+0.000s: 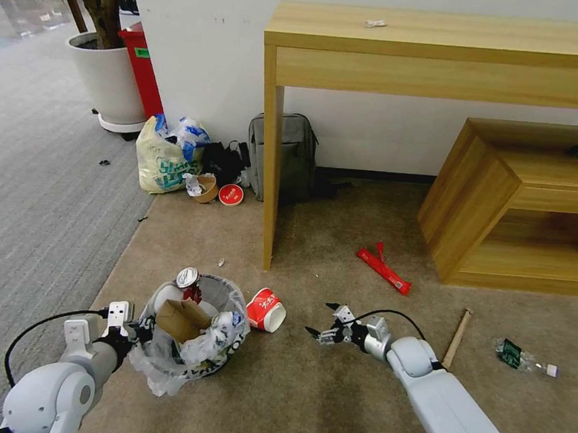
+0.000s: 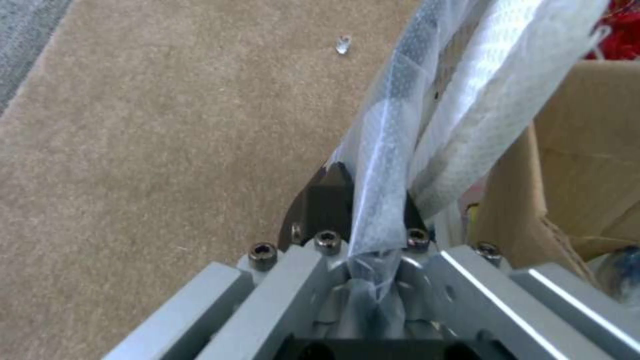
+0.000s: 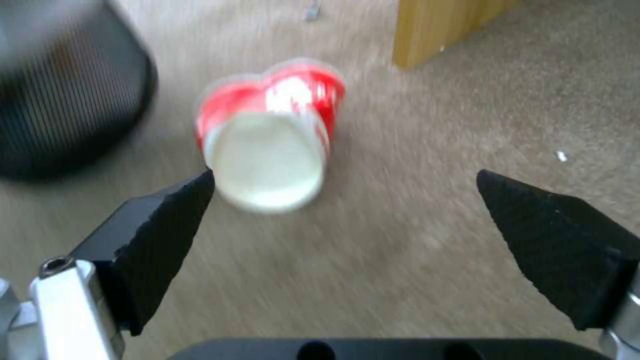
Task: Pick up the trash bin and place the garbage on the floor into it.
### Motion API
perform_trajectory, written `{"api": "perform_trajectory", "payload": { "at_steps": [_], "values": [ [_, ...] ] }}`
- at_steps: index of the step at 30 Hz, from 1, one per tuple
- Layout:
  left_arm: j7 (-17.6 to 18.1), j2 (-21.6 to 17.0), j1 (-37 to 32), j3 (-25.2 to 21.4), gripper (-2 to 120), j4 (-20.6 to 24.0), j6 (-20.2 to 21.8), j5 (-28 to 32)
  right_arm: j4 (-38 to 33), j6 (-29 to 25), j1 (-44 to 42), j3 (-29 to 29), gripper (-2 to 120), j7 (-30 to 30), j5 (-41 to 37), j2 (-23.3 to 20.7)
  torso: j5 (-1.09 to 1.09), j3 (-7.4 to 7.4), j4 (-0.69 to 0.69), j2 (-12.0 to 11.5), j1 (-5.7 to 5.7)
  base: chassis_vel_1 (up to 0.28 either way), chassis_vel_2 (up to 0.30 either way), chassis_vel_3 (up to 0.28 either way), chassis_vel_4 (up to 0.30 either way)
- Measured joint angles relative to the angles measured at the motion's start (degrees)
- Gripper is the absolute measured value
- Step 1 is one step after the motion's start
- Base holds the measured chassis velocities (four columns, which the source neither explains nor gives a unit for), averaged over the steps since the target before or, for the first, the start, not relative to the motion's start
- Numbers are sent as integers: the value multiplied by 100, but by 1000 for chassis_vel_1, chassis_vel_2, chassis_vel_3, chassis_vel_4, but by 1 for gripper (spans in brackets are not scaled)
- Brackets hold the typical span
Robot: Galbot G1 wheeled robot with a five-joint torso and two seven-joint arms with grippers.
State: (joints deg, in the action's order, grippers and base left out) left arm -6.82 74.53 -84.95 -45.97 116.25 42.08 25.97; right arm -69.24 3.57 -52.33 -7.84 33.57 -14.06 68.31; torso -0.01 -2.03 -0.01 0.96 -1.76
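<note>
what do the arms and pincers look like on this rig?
Both arms have glossy white rounded shells with a black cable looping near each wrist. The left pincer has a silver metal block body with hex-head bolts and dark fingers. The right pincer has a silver-grey wrist and black, pointed, rough-textured fingers.

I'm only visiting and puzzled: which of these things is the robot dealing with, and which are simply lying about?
Its job: trash bin held by left hand; open right hand; red cup; red wrapper; wooden stick; small bottle.

Lying about: backpack; shopping bag; plant pot.
</note>
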Motion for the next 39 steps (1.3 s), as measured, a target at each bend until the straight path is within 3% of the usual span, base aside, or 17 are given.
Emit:
{"api": "perform_trajectory", "payload": {
  "at_steps": [8, 14, 19, 22, 23, 29, 30, 33, 35, 39],
  "values": [
    [24, 63, -2, 129, 0, 46, 5, -61, -37, 640, 129, 162, 100, -511, -837, 131, 1, 0, -1, 0, 0, 0, 0, 0, 0],
    [32, 55, -26, 142, 0, 67, 8, -82, -205, 1434, 276, 427, 100, -1454, -1849, 325, 1, 0, 0, 0, 1, 0, 0, 0, 0],
    [33, 40, -27, 128, 0, 67, 9, -82, -264, 1802, 405, 566, 100, -1846, -2131, 418, 1, 0, 0, 0, 0, 0, 0, 0, 0],
    [33, 23, -14, 114, 0, 76, 9, -70, -295, 2406, 692, 846, 100, -2735, -2751, 581, 2, 0, 0, 0, 0, 0, 0, 0, 0],
    [33, 23, -14, 114, 0, 76, 9, -70, -295, 2406, 692, 846, 100, -2735, -2751, 581, 2, 0, 0, 0, 0, 0, 0, 0, 0],
    [34, 2, -13, 94, 0, 138, 9, -44, -145, 3271, 1197, 1234, 100, -4250, -4047, 817, 0, 0, 0, 0, 0, 0, 0, 0, 0],
    [35, 3, -15, 94, 0, 147, 9, -43, -45, 3338, 1285, 1303, 100, -4564, -4301, 884, 0, 0, 0, 0, 0, 0, 0, 0, 0],
    [36, 5, -17, 94, 0, 153, 9, -43, 20, 3369, 1334, 1338, 100, -4758, -4452, 927, 0, 0, 0, 0, 0, 0, 0, 0, 0],
    [35, 22, -3, 57, 0, 146, 9, -30, 260, 3508, 1518, 1441, 100, -5364, -4943, 1102, 0, 0, -1, 0, 0, 0, 0, 0, 0],
    [-29, -28, 36, -31, 0, 81, 10, -10, 432, 3528, 1611, 1509, 100, -5706, -5309, 1242, 0, 0, 0, 0, 0, 0, 0, 0, 0]
  ]
}}
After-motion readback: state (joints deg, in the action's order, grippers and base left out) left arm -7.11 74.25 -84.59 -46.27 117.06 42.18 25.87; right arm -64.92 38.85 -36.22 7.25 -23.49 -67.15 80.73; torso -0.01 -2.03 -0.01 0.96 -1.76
